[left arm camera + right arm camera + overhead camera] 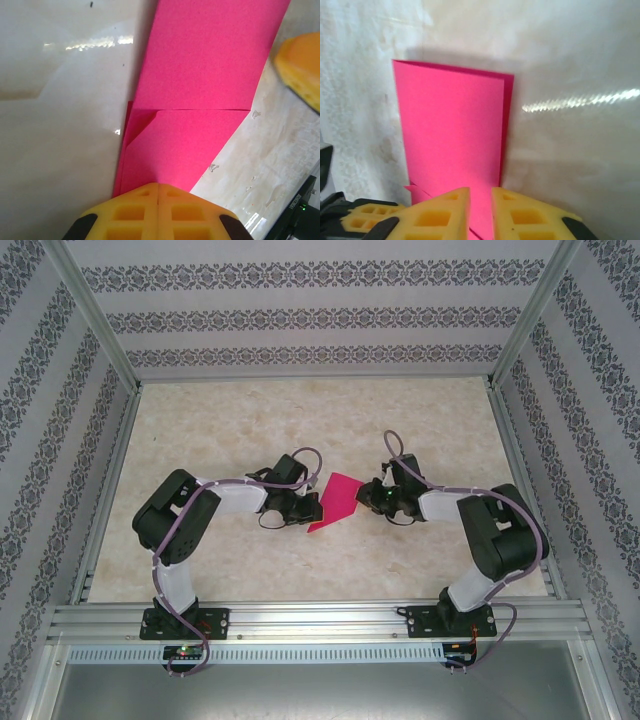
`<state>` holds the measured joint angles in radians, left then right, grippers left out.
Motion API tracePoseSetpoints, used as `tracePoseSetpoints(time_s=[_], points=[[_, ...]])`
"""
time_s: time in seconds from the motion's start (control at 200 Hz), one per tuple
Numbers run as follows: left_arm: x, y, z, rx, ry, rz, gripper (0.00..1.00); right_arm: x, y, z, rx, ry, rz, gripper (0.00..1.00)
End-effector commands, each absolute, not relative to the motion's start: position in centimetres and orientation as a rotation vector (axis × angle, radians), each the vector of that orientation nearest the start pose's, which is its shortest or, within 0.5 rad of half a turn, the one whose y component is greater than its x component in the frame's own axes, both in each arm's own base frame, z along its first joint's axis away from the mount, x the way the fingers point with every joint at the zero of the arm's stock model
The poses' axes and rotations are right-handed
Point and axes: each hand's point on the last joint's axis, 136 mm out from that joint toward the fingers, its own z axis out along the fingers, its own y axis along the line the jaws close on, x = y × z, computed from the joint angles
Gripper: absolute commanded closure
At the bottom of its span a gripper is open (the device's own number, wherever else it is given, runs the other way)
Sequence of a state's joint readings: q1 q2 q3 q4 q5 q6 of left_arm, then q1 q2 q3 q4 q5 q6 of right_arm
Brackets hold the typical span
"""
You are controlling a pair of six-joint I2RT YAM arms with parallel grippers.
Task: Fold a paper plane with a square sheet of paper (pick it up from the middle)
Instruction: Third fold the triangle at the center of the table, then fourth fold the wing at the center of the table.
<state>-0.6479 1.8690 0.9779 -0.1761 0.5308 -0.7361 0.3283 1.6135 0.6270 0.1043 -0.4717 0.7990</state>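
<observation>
Left of centre on the beige marbled tabletop (250, 430): left gripper (158, 186), yellow fingers pressed together, tips meeting the near end of the thin magenta-pink sheet of paper (200, 100); cannot tell whether any paper is nipped between them. Mid-table, between both grippers: sheet of paper folded over itself, one crease running straight across, one corner turned in, lying on the tabletop. Right of it: right gripper (480, 195), yellow fingers slightly apart at the sheet's end, pink showing through the narrow gap.
</observation>
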Motion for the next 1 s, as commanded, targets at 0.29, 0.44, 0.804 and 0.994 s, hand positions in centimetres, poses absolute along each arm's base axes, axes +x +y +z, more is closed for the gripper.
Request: tracePoseSetpoints(time_s=[0.29,0.44,0.804,0.994], points=[[27.5,-31.6,8.0,0.107,2.833,-0.969,0.77,29.6,16.2,7.3,0.425,2.513,0.897,0.59],[29.0,-30.7,7.5,0.130,2.843,-0.858,0.77,28.6,17.0,6.9,0.436,2.523,0.944,0.56],[30.0,-31.7,4.9,0.222,2.902,-0.844,0.84,28.3,20.5,5.4,0.424,2.553,1.034,0.53],[30.3,-31.1,3.6,0.185,2.921,-0.804,0.85,28.4,21.7,4.2,0.415,2.590,1.049,0.53]])
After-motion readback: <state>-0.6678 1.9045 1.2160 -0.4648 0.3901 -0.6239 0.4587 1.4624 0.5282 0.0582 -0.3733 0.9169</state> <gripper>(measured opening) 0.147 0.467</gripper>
